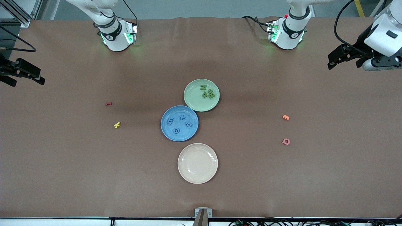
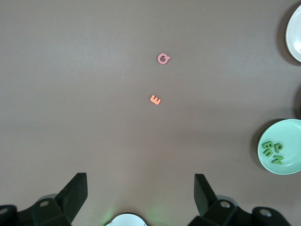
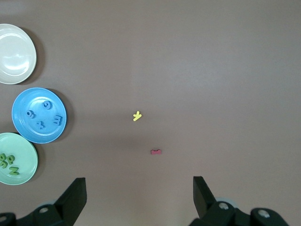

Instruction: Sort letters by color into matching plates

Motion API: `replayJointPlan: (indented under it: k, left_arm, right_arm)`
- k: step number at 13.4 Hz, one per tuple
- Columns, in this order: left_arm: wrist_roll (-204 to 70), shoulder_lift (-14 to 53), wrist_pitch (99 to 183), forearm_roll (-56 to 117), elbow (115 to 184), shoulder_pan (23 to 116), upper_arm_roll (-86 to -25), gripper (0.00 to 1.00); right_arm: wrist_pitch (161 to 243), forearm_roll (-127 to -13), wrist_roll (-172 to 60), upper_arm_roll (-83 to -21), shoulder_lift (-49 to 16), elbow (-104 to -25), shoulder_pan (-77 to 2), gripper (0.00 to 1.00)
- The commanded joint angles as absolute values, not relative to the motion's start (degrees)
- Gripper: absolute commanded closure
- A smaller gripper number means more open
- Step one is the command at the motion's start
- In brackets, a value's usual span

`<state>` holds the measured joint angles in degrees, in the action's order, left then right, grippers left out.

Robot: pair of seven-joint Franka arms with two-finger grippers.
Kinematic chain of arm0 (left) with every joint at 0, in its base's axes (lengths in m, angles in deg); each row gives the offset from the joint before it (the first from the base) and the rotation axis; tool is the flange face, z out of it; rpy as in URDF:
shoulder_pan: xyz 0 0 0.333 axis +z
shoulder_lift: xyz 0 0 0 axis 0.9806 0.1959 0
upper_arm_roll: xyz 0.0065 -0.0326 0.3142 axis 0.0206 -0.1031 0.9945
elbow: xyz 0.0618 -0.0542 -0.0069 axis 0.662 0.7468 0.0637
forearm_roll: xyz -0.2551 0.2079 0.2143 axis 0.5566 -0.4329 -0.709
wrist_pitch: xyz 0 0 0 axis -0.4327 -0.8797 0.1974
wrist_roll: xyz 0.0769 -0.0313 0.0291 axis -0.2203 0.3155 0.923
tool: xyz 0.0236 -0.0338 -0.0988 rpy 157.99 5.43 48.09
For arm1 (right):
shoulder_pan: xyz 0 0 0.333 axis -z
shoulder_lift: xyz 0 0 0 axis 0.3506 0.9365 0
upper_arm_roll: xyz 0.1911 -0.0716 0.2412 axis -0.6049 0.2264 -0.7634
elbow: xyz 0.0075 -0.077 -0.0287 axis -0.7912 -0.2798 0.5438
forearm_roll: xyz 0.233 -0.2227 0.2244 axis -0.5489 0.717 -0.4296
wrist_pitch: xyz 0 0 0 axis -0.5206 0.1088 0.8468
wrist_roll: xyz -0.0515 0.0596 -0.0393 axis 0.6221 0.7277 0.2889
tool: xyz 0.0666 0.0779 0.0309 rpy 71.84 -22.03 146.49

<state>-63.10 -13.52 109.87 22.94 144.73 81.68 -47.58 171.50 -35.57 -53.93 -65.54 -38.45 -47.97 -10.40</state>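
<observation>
We see the right pincer [image 1: 22, 73] hanging open and empty over the desk's [image 1: 62, 175] right-arm end. Four blue letters [image 1: 179, 123] lie in the blue plate [image 1: 166, 133]; touching it, farther from the front camera, the green plate [image 1: 193, 102] holds four green letters [image 1: 208, 91]. The left pincer [image 1: 347, 58] hangs open and empty over the left-arm end.

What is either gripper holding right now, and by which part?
Nothing is held. The left gripper and the right gripper both hang open over bare table at their own ends, with no letter between the fingers.
</observation>
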Motion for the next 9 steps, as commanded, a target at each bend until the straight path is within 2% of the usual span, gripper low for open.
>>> replayJointPlan:
  k: [1, 9]
  left_arm:
    - [-64.0, -12.6, 109.0, 22.9, 142.5, 82.0, -47.7, 0.0]
    - [-64.8, -11.3, 108.9, 21.7, 140.7, 81.7, -47.7, 0.0]
  right_arm:
    - [171.3, -34.9, -53.6, -66.0, -39.2, -47.8, -10.2, 0.0]
    - [171.2, -34.4, -53.9, -66.1, -39.2, -47.8, -10.7, 0.0]
